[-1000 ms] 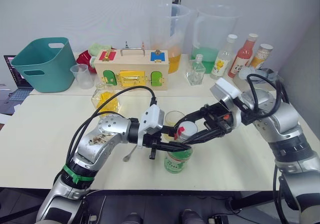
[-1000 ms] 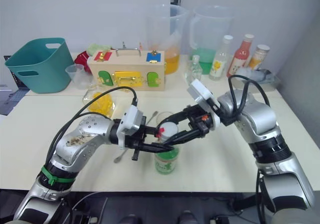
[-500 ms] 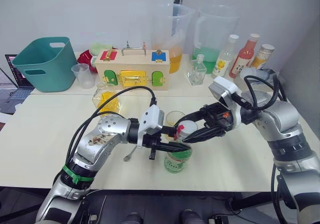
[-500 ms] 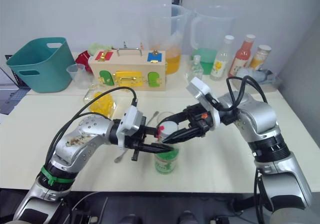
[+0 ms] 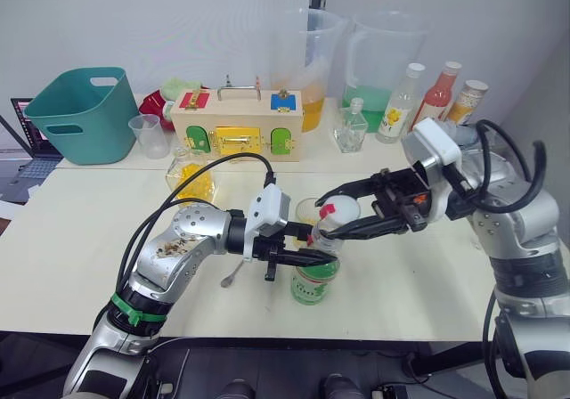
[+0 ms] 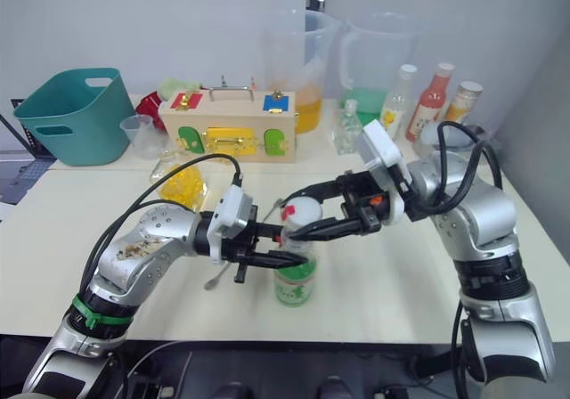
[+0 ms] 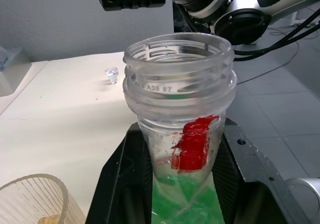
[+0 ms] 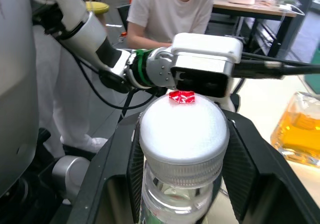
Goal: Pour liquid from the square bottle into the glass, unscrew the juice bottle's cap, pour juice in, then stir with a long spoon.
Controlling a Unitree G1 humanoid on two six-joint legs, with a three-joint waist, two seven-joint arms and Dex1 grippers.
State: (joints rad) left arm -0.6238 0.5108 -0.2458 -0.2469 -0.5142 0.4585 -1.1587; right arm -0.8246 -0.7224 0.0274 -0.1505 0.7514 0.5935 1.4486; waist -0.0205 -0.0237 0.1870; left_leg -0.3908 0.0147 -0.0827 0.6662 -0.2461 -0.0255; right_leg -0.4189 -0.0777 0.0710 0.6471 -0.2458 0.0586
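My left gripper [image 5: 305,258] is shut on the juice bottle [image 5: 309,280], which stands upright near the table's front with pale green juice [image 7: 192,199] inside. Its threaded neck [image 7: 178,59] is bare. Just above the neck, my right gripper [image 5: 333,213] is shut on the white cap [image 8: 183,129]. The glass [image 5: 308,209] stands right behind the bottle with a little yellow liquid [image 7: 47,219] in it. The square bottle [image 5: 189,178] sits further back on the left. The long spoon [image 5: 233,275] lies on the table under my left arm.
Along the back stand a teal basket [image 5: 76,114], a plastic cup [image 5: 147,134], a wooden latch box [image 5: 236,127], two big pitchers [image 5: 307,61], a small square glass bottle [image 5: 352,127] and three other bottles [image 5: 434,96]. A clear stopper [image 7: 111,74] lies on the table. A person [image 8: 172,9] sits beyond.
My right gripper has risen with the cap, which has come off the bottle's neck. The left gripper keeps hold of the bottle.
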